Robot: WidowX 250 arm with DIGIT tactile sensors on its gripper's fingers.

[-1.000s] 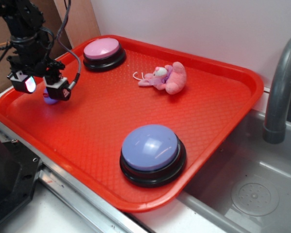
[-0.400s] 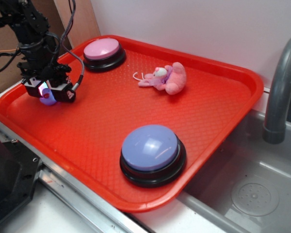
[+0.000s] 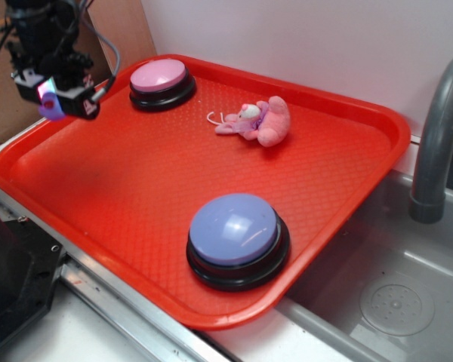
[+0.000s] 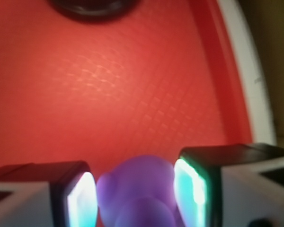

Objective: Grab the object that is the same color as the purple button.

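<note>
The tiny purple duck (image 4: 137, 191) fills the gap between my two glowing pads (image 4: 191, 187) in the wrist view, blurred by closeness. My gripper (image 3: 54, 99) is shut on the duck (image 3: 51, 110) and hangs in the air above the far left corner of the red tray (image 3: 106, 188). The purple button (image 3: 234, 228), a lavender dome on a black base, sits at the tray's near side, well to the right of me.
A pink-topped button (image 3: 159, 76) stands at the tray's back left, just right of my gripper. A pink plush toy (image 3: 258, 121) lies at the back middle. A grey sink (image 3: 385, 302) and faucet (image 3: 438, 143) are at the right.
My gripper closed on the purple duck on the tray floor, then rose up and back with it; the duck is now off the tray.
</note>
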